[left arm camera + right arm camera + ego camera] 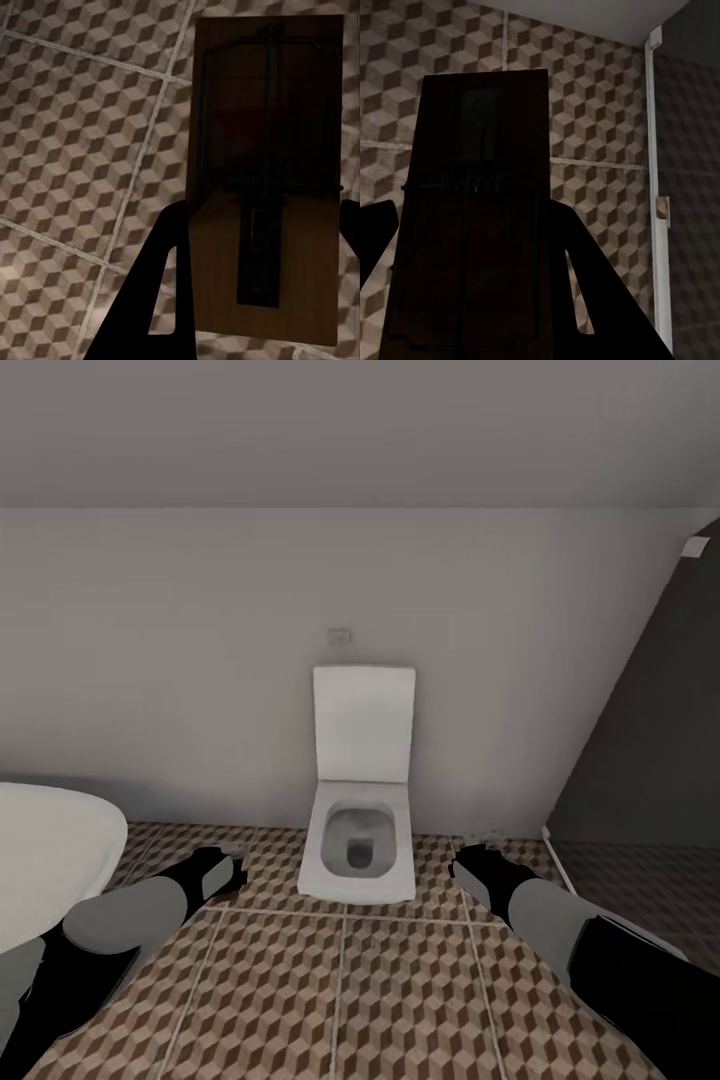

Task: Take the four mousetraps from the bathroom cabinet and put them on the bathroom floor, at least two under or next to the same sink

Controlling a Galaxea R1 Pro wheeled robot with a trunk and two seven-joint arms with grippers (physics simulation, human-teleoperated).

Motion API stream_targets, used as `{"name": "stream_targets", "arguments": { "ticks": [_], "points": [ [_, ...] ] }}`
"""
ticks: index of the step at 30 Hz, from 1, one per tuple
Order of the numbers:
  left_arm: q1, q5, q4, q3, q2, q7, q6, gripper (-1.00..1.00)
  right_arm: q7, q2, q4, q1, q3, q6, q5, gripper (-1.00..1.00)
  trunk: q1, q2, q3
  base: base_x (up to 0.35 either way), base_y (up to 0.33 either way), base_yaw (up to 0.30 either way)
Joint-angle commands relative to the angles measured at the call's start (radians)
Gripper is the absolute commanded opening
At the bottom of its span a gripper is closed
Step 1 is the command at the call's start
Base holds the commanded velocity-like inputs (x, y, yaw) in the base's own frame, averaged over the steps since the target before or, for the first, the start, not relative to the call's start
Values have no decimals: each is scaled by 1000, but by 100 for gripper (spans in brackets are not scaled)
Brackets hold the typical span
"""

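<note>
In the left wrist view a tan wooden mousetrap [266,180] with dark metal parts and a dim red spot sits between the black fingers [171,255] of my left gripper [262,225], which is shut on it above the cube-patterned bathroom floor [75,150]. My right gripper [472,221] is shut on a second mousetrap [472,262], which looks very dark in shadow. In the head view both grippers hang low over the floor [340,1000], the left gripper [228,860] and the right gripper [470,865] on either side of the toilet. The cabinet and the sink are out of view.
A white toilet [360,830] with its lid up stands against the white wall straight ahead. The white bathtub's rim [40,860] curves in at the left. A dark glass shower screen [650,740] with a white floor strip [658,187] closes off the right.
</note>
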Motion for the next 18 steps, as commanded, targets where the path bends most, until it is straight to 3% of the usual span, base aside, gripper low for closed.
{"name": "stream_targets", "arguments": {
  "ticks": [1, 6, 13, 18],
  "points": [
    [-1, 9, -1, -9, -3, 4, 2, -100, -6, 0, -2, -1, 8, 4, -10, -100, 0, -1, -1, 0, 0, 0],
    [-1, 8, -1, -9, -11, 3, 0, -100, -6, 1, -2, -1, 8, 4, -10, -100, 0, -1, 0, 0, 0, -27],
    [-1, 8, 0, -10, -12, 3, -1, -100, -5, -1, -2, -1, 7, 2, -11, -100, 0, -1, 6, 0, 0, -195],
    [-1, 8, -2, -10, -19, 2, -6, -100, -6, 1, -2, -1, 7, 2, -11, -100, 0, -1, 8, 0, 0, -76]
  ]
}}
